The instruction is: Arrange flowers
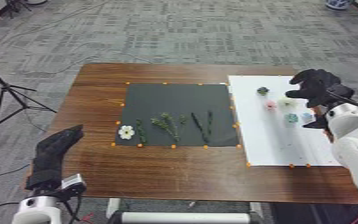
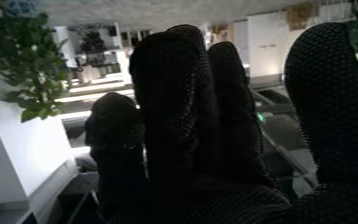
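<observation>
Right hand (image 1: 316,89) stands open at the white sheet's (image 1: 282,147) outer edge, thumb apart from its straight fingers. Just to its left sit the pale flower (image 1: 287,102), pink flower (image 1: 270,105) and two blue flowers (image 1: 292,118). Well left of it, the dark mat (image 1: 158,100) on the desk (image 1: 202,172) bears a white flower (image 1: 127,132) and green stems (image 1: 165,125). Left hand (image 1: 58,145): straight fingers, held together.

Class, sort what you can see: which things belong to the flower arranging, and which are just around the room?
Likely for the job:
- white flower
- green sprigs
- small coloured blooms
- dark mat
- white sheet

Just around:
- tripod
- blue-and-white pot
- leafy plant
</observation>
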